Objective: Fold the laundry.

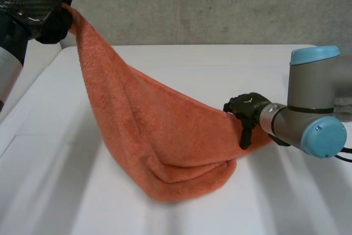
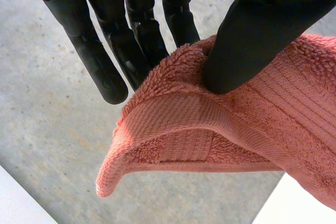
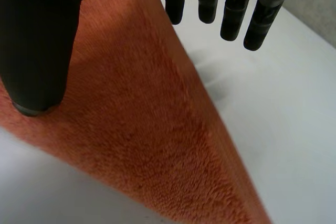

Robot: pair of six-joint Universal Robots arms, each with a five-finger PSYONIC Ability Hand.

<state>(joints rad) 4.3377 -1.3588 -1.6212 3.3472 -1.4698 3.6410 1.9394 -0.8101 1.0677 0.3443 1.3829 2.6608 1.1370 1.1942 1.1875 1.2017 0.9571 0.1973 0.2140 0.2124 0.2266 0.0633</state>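
Head overview; wrist close-ups, same towel [image 1: 165, 141]

The raised towel [image 1: 159, 141] bars the table [image 1: 220, 70] across its middle; bare surface lies beyond.

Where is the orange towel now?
In the head view the towel hangs between the hands: a corner pinched high by the left hand, the other end at the right hand, its middle resting on the table.
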